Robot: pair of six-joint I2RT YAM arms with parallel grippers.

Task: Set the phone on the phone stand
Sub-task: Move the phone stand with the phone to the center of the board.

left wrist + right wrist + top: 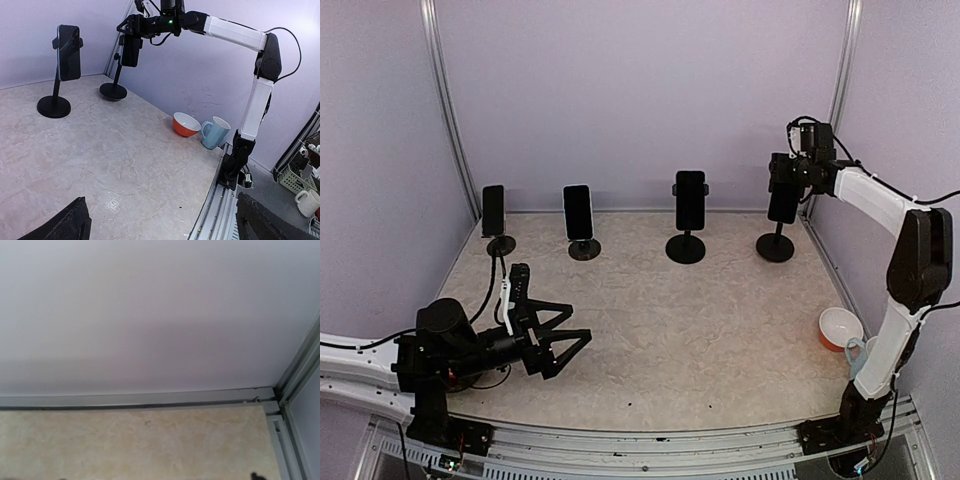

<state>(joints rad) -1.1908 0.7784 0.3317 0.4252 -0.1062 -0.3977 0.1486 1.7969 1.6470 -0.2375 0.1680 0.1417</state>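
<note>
Black phone (783, 206) clamped in right fingers (782, 180) over stand (775, 246) | left fingers (570, 342) spread wide, holding nothing

Pale lilac walls (640, 90) close in the far, left and right sides, with metal posts (445, 110) at the far corners. The tabletop (700, 330) is beige with marble veining, evenly lit. A metal rail (650, 440) lines its near edge. Beyond the near edge lie grey floor (267, 184) and a basket (289, 175).

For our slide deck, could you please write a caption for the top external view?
The right gripper meets the phone at the far-right stand; the left gripper sits open.
</note>
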